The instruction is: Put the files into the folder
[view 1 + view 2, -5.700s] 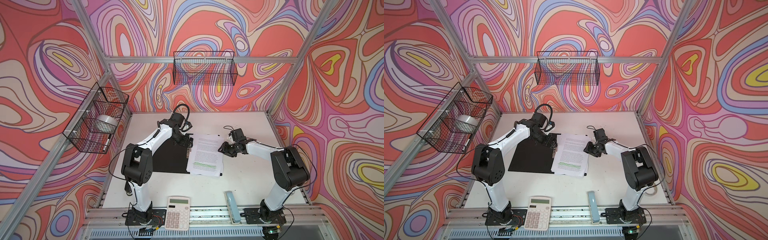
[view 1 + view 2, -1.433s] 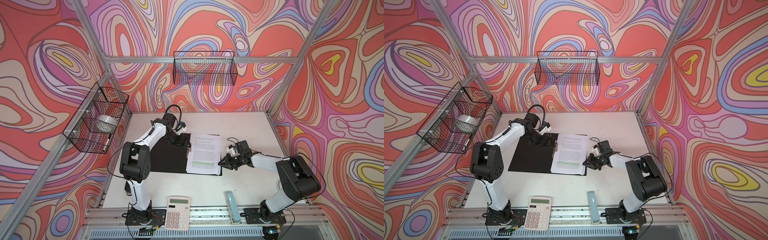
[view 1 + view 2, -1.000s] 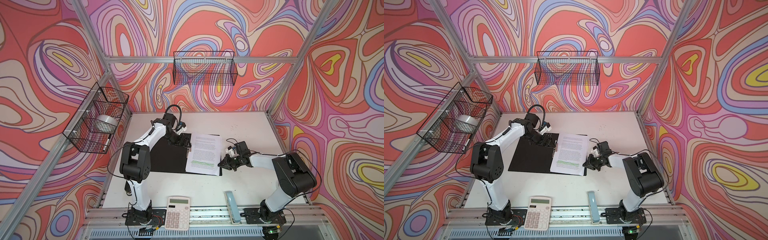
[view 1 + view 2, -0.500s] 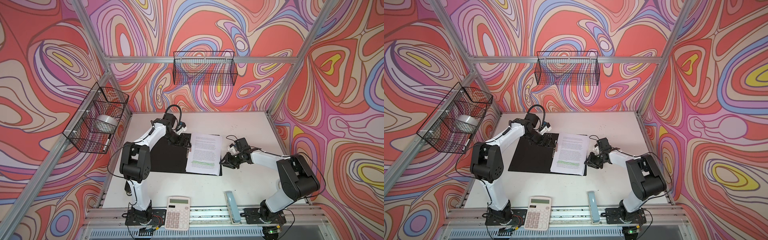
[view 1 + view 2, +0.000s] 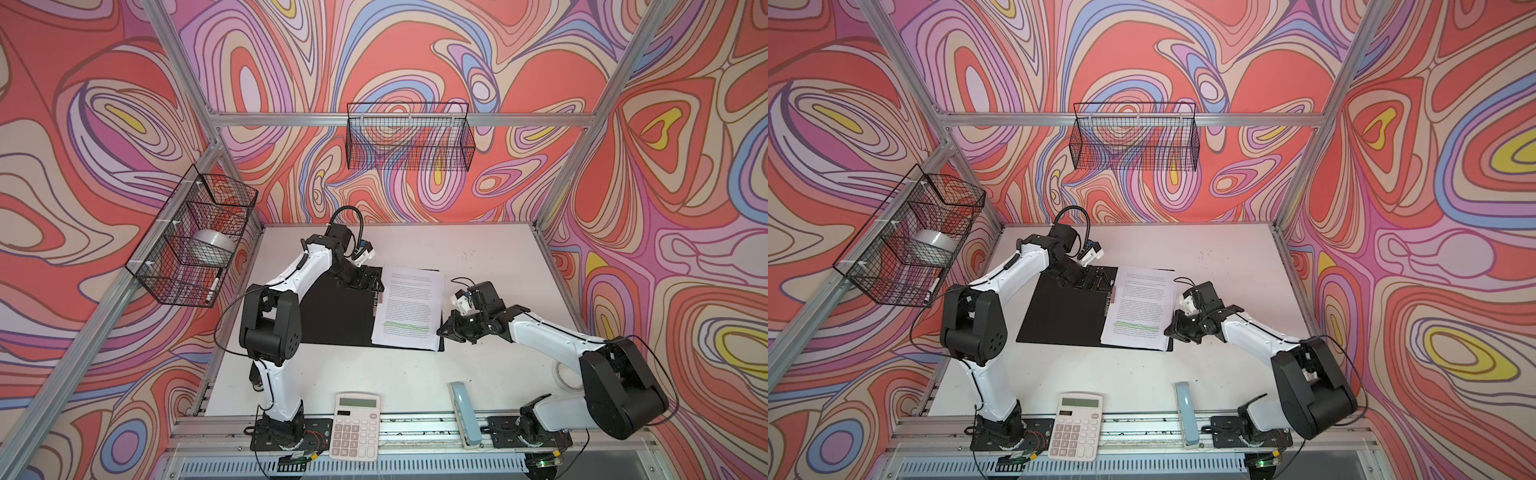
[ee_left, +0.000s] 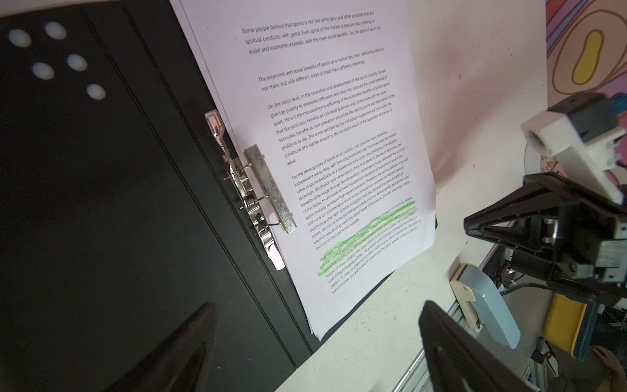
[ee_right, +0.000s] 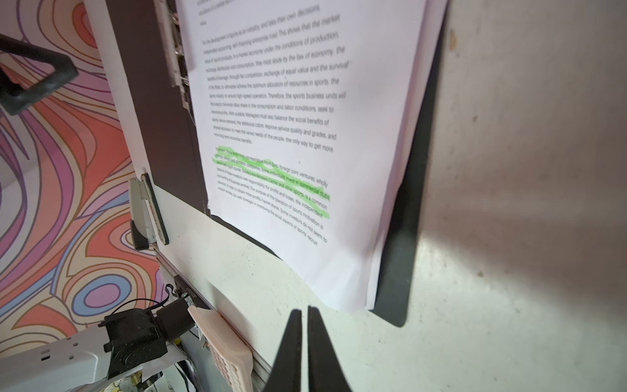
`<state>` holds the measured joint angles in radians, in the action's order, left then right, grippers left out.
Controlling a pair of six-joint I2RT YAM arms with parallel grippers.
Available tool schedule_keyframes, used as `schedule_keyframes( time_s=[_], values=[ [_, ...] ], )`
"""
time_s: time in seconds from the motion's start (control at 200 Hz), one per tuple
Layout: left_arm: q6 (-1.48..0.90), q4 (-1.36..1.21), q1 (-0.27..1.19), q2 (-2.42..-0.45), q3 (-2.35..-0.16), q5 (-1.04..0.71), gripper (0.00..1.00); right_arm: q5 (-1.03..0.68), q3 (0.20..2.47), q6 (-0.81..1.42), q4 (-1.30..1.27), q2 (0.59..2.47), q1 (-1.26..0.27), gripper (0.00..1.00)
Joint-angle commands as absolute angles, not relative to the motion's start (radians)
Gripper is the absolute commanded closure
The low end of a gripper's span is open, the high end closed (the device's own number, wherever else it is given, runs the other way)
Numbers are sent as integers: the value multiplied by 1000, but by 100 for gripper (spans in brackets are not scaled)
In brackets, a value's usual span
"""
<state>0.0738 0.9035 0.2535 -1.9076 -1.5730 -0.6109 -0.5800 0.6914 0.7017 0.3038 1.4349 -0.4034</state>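
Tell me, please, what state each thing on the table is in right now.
folder: open flat, black inside up.
files: lying on the folder's right half, slightly skewed.
spine clip: bar over the files' edge; clamped or not, unclear.
left gripper: open, above the folder's spine.
right gripper: shut, empty, beside the files' corner.
stapler: closed.

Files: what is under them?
The open folder, its black inside showing as a strip beyond their outer edge. The files cover the rest, so anything else beneath is hidden.

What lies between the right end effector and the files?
Only a thin strip of bare table. The shut right end effector sits just off the edge of the files, touching nothing. The right wrist view shows it.
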Motion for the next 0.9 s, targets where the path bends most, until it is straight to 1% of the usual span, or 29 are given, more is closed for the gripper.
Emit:
schedule_keyframes(
  time_s=[0.0,0.085,0.23,0.526,0.726,0.891],
  values=[
    [70,949,245,-1910,-1596,-633,7,-590,677,736,214,1479,-422,93],
    [76,954,245,-1907,-1592,-629,7,-585,679,740,190,1512,-424,93],
    [76,950,245,-1904,-1581,-630,8,-537,696,714,232,1581,-425,94],
    [81,956,245,-1905,-1579,-629,8,-508,691,704,234,1655,-425,94],
    [81,952,245,-1904,-1563,-629,8,-449,707,667,308,1700,-431,94],
    [86,942,245,-1901,-1544,-590,8,-383,751,635,378,1740,-457,92]
  ],
)
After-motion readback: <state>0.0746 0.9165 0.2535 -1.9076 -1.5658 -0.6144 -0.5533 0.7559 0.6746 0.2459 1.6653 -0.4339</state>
